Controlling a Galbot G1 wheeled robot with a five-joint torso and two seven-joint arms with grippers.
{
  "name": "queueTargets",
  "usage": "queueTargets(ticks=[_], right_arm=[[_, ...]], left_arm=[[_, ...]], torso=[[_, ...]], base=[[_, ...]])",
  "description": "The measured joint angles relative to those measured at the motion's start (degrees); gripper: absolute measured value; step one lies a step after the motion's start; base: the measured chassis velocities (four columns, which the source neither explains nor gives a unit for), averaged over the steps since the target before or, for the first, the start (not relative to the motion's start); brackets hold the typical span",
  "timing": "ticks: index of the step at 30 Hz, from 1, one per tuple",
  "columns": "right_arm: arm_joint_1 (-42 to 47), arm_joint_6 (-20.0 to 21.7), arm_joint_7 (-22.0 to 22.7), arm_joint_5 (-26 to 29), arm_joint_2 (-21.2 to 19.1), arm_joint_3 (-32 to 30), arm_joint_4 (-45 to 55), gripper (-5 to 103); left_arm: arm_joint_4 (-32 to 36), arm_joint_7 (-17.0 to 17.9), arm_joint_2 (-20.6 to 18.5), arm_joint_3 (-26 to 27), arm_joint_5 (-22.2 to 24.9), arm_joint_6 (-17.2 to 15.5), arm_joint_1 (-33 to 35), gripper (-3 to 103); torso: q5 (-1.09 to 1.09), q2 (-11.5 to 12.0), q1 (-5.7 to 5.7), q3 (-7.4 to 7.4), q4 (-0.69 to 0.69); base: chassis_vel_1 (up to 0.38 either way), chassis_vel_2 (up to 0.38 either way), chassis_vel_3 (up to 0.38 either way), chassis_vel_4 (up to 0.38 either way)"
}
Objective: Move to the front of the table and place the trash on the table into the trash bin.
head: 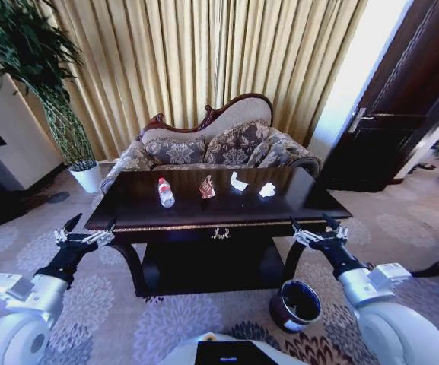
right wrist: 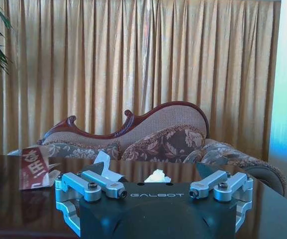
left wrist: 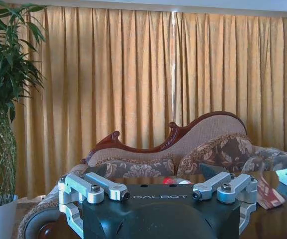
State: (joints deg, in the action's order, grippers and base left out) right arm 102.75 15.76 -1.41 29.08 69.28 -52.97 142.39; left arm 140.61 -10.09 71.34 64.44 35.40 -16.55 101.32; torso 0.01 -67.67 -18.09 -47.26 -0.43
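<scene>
Resting on table (head: 128, 217): one bottle (head: 166, 192), one wrapper (head: 208, 187), two scraps (head: 267, 189); both claws open.

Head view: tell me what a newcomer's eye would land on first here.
The glossy dark table fills the middle, with the trash in a row on top: a bottle, a reddish wrapper and two white scraps. Both grippers, left gripper and right gripper, hang open just short of the table's front corners. The trash bin stands on the carpet near the right front leg.

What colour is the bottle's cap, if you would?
Red; the bottle shows best in the head view.
</scene>
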Motion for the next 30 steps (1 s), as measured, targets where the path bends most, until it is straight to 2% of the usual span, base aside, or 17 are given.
queueTargets(ticks=[7,15,20,25,27,30], right_arm=[[-0.07,-0.74,0.11,-0.02,-0.24,0.25,-0.4,100],[-0.71,-0.03,0.36,0.42,-1.53,0.73,-0.75,100],[-3.68,3.32,2.9,4.68,-6.41,0.8,-1.75,100],[-5.12,5.0,3.57,7.71,-9.19,0.44,-2.97,100],[-7.7,8.02,4.97,11.26,-11.95,0.89,-4.5,100],[-10.34,10.27,6.1,12.97,-14.01,1.87,-6.25,100]], left_arm=[[-0.28,0.02,0.11,-0.01,0.11,0.37,-0.36,100],[-0.33,0.02,0.27,0.1,0.27,0.8,-0.39,100],[-0.3,1.12,0.84,0.07,0.36,0.81,-0.91,100],[-0.18,1.42,1.13,0.05,0.36,0.76,-1.04,100],[-0.04,1.61,1.65,0.02,0.34,0.58,-1.17,100],[0.08,1.7,1.85,0.0,0.27,0.4,-1.18,100]], torso=[[0.0,0.02,-0.04,-0.01,0.0],[0.0,-0.03,0.05,0.02,-0.01],[0.0,-0.01,0.02,0.0,0.01],[0.0,0.0,-0.01,0.0,0.0],[-0.01,0.0,0.0,0.0,0.0],[0.0,-0.01,0.0,0.0,0.0]], base=[[-0.146,0.149,0.118,-0.139],[0.0,0.0,0.0,0.0],[0.0,0.0,0.0,0.0],[0.0,0.0,0.0,0.0],[0.0,0.0,0.0,0.0],[0.0,0.0,0.0,0.0]])
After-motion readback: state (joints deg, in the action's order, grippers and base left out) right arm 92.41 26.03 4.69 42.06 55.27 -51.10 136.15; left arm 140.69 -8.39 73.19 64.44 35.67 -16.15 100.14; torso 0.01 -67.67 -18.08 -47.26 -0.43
